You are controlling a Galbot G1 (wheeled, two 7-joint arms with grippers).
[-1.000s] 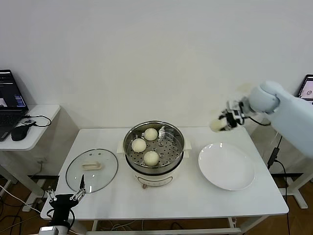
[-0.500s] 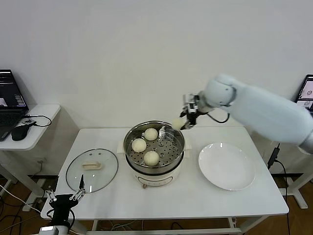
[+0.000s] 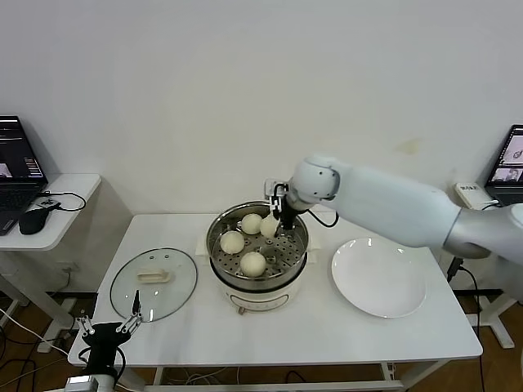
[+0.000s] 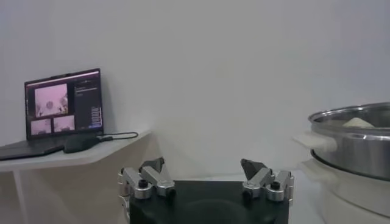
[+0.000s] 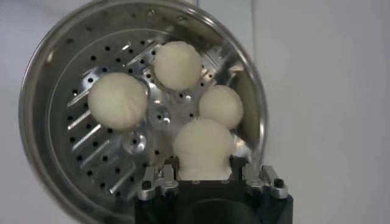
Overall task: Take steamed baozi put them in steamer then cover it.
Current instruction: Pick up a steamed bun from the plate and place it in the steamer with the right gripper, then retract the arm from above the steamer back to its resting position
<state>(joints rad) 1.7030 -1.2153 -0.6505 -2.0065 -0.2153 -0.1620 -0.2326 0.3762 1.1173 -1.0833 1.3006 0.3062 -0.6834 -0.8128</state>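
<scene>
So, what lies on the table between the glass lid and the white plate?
In the head view, the steamer stands between the glass lid and the white plate, with baozi on its tray.

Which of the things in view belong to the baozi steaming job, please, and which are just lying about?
Job:
- steamer
- three baozi on its tray
- fourth baozi in the right gripper
- glass lid
- white plate

Lying about:
- laptop and mouse on the side desk
- idle left gripper
</scene>
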